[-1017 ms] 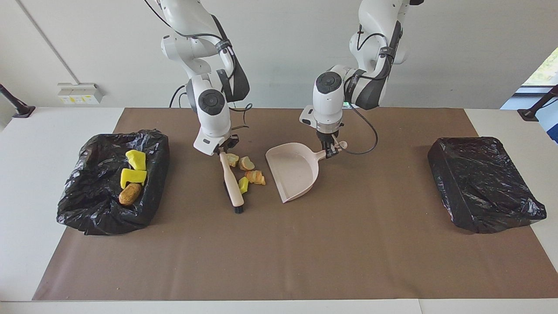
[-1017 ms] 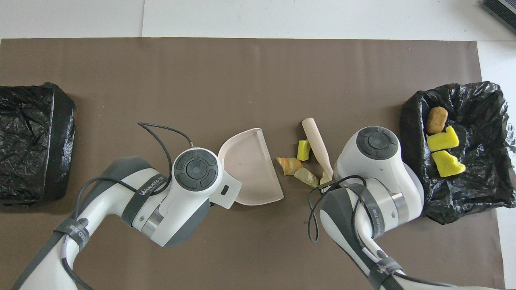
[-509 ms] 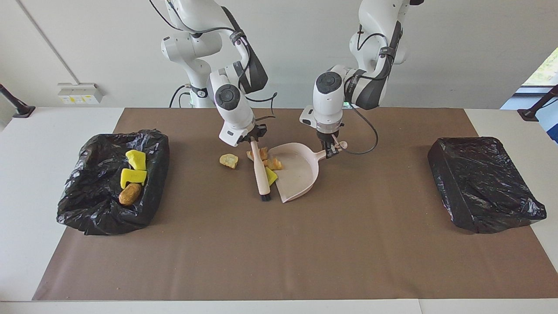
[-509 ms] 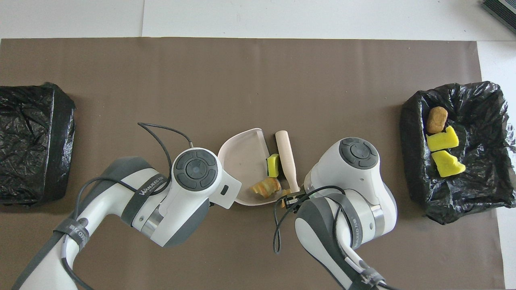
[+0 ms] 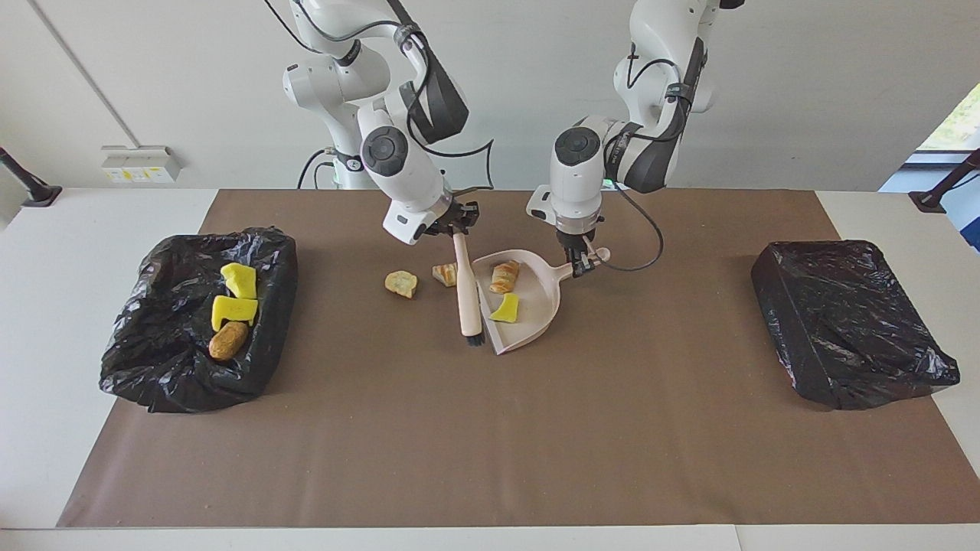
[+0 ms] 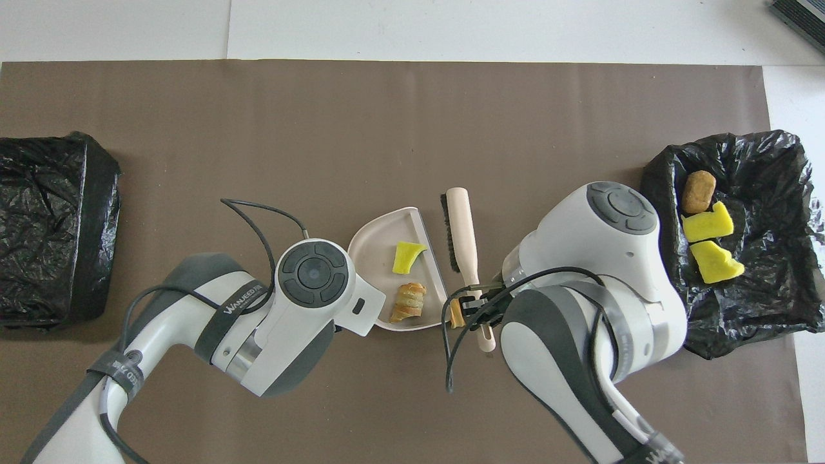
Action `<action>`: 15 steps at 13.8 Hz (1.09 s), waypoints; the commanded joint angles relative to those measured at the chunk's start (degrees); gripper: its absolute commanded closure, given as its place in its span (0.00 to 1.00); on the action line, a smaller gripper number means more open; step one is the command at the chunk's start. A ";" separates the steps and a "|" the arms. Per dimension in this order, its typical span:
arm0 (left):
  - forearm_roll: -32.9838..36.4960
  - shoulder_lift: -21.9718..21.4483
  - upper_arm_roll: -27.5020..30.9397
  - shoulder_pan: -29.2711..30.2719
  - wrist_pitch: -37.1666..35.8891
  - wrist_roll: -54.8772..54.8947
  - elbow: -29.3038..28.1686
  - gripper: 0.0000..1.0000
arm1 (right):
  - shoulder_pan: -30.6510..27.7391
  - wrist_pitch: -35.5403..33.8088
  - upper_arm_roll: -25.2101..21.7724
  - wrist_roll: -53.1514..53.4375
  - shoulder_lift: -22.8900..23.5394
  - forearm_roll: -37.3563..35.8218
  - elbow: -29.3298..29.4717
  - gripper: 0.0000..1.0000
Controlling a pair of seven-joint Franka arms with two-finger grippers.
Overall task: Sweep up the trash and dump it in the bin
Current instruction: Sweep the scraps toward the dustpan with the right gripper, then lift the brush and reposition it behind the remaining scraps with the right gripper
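The right hand [image 5: 458, 229] is clamped on the handle of the brush [image 5: 466, 291], whose bristles are up in the air near the dustpan [image 5: 536, 302], which the left hand [image 5: 579, 262] pinches by its handle. A yellow bit [image 5: 505, 308] and an orange-brown chunk [image 5: 504, 276] lie in the pan. Two tan lumps [image 5: 401, 283] sit on the counter [image 5: 459, 428] toward the right arm's end, and three pieces [image 5: 232, 310] lie in the open black-lined bin [image 5: 153, 367].

The dustpan [image 5: 528, 295] looks like smooth matt plastic in pale pink. The brush [image 5: 466, 295] has a smooth pale handle, maybe wood or plastic, and dark bristles. The two bins [image 5: 172, 360] [image 5: 850, 321] wear crinkled glossy black plastic film. The brown mat [image 5: 490, 444] is matt and paper-like. The yellow trash [image 5: 505, 309] looks like porous foam.
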 commanded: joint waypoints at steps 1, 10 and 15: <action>0.72 -2.65 0.72 -0.83 1.20 1.05 -3.31 1.00 | -4.56 -2.32 0.44 1.22 -7.21 -4.96 -7.17 1.00; 5.64 -4.67 0.72 -2.49 -7.32 4.58 -3.57 1.00 | -10.02 0.13 0.70 -1.77 -21.91 -13.33 -29.33 1.00; 5.55 -7.83 0.55 -5.22 -5.31 -4.91 -8.84 1.00 | -0.81 3.55 0.97 2.17 -19.98 -10.18 -29.79 1.00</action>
